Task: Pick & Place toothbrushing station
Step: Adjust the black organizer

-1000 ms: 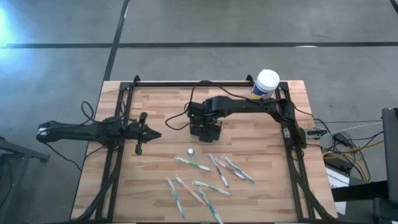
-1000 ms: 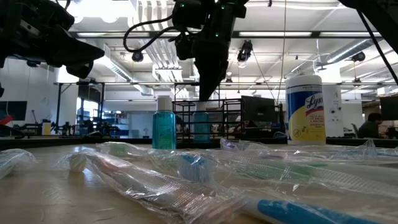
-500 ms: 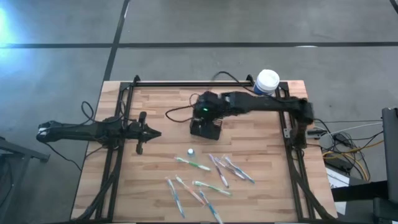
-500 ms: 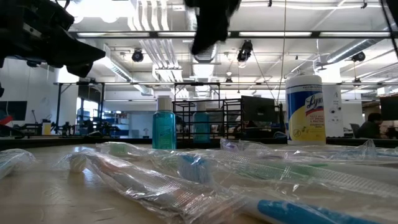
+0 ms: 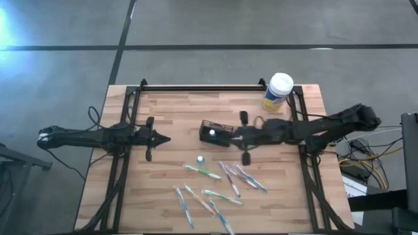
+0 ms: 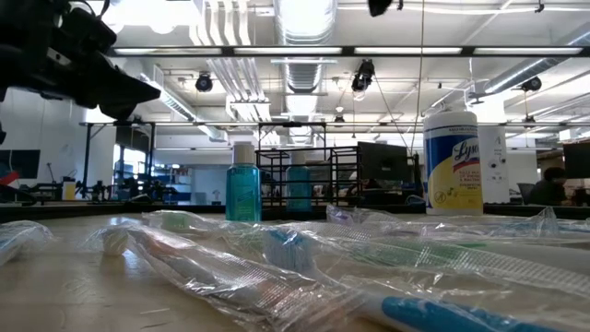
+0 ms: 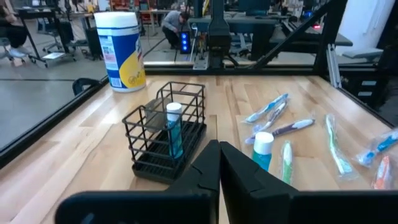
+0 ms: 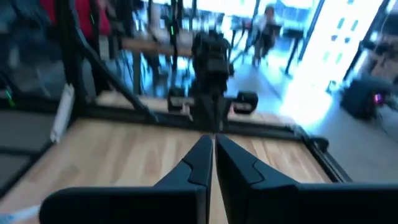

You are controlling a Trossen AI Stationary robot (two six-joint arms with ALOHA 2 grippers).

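The toothbrushing station (image 5: 205, 125), a small black wire holder, stands on the wooden table near its middle, also in the left wrist view (image 7: 163, 134) and the low view (image 6: 318, 180). A teal bottle (image 7: 174, 127) with a white cap stands upright inside it. My right gripper (image 5: 226, 135) hovers shut and level high above the holder's right side, fingers (image 8: 211, 149) pointing toward the table's left edge. My left gripper (image 5: 166, 138) waits shut at the left, aimed at the holder (image 7: 219, 149).
A second teal bottle (image 5: 200, 158) stands in front of the holder. Several wrapped toothbrushes (image 5: 222, 186) lie across the near half of the table. A white-lidded canister with a yellow label (image 5: 279, 90) stands at the far right corner. Bare wood lies behind the holder.
My right gripper has risen from the holder, where it pointed down at the bottle, and drawn back toward the table's right edge, tipping from pointing down to level. The holder and the bottle in it have stayed in place.
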